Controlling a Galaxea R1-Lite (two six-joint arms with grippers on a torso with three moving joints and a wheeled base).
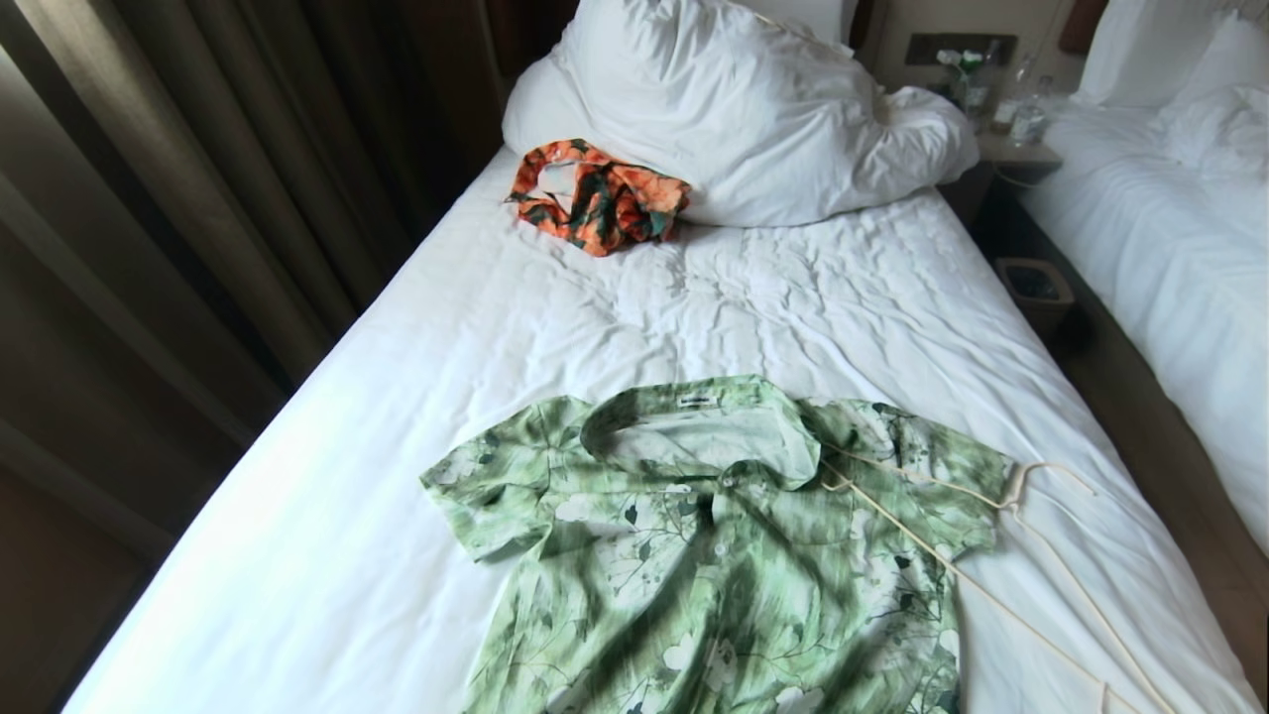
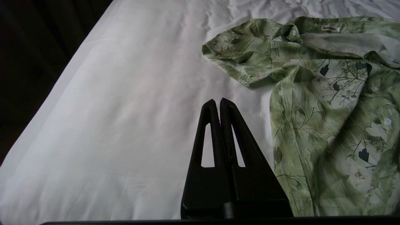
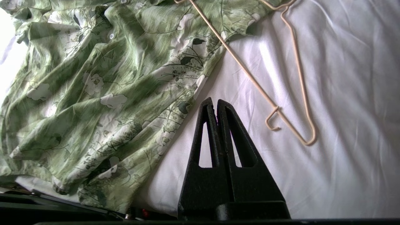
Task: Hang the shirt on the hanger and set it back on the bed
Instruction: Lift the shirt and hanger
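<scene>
The green flower-print shirt (image 1: 714, 555) lies flat and face up near the foot of the bed (image 1: 397, 416), collar toward the pillow. The cream wire hanger (image 1: 1001, 555) lies partly on the shirt's sleeve and partly on the sheet beside it, hook just past the sleeve's end. Neither arm shows in the head view. My left gripper (image 2: 217, 101) is shut and empty over bare sheet beside the shirt (image 2: 312, 93). My right gripper (image 3: 214, 101) is shut and empty above the sheet, between the shirt's hem (image 3: 103, 103) and the hanger's end (image 3: 287, 122).
An orange-and-green garment (image 1: 600, 198) and a bulky white duvet (image 1: 734, 109) lie at the head of the bed. A nightstand with bottles (image 1: 1011, 129), a small bin (image 1: 1036, 290) and a second bed (image 1: 1180, 248) stand on the right; dark curtains (image 1: 198, 198) hang on the left.
</scene>
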